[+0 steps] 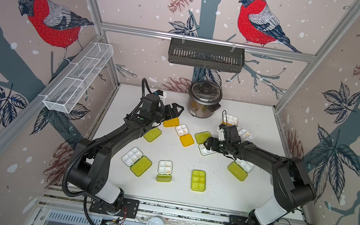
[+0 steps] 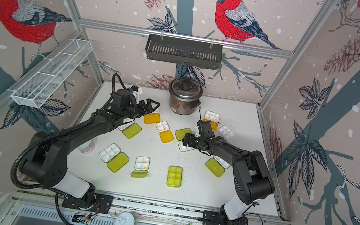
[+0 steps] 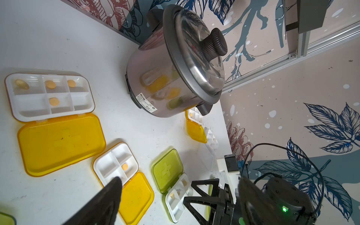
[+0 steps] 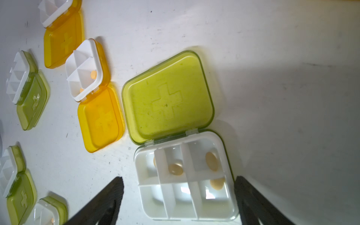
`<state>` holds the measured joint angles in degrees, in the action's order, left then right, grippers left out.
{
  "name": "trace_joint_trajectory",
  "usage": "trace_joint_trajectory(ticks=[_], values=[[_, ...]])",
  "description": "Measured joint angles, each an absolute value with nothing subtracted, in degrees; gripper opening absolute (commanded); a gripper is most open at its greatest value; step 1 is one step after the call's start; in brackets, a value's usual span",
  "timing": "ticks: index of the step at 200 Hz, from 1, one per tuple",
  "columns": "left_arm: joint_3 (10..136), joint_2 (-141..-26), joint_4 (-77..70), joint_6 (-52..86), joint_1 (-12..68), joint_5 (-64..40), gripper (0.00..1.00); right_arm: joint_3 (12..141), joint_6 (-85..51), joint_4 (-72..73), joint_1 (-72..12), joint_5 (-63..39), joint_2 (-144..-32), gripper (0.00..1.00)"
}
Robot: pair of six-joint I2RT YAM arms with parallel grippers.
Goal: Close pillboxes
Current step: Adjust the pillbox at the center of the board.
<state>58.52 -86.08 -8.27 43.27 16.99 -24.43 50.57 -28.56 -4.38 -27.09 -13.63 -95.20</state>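
Right gripper (image 4: 178, 180) hovers with jaws spread wide and empty, and the white tray of an open lime-green-lidded pillbox (image 4: 168, 105) shows between them, mid-table just beside an open orange-lidded pillbox (image 4: 99, 118). Left gripper (image 3: 178, 183), equally wide and empty, hangs near the rice cooker (image 3: 155, 78).

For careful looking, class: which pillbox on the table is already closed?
The lime-green pillbox in the front row, on the right arm's side: its lid covers the tray. The other pillboxes show bare white trays, lids open.
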Motion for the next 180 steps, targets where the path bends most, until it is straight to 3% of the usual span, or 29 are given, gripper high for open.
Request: trace_joint_trajectory(ticks=[102, 127, 180], values=[[58.54, -86.26, -8.27, 43.44, 16.99, -25.41, 0.92, 50.50, -31.55, -4.60, -28.88, -17.87, -90.70, 0.92], [58.61, -86.26, -8.27, 43.44, 16.99, -25.43, 0.92, 56.07, -31.14, -8.56, -29.69, -13.02, -91.68, 1.00], [58.76, -86.24, -8.03, 43.40, 16.97, -25.26, 0.92, 65.76, -30.00, -14.04, -32.08, 0.89, -101.43, 1.00]])
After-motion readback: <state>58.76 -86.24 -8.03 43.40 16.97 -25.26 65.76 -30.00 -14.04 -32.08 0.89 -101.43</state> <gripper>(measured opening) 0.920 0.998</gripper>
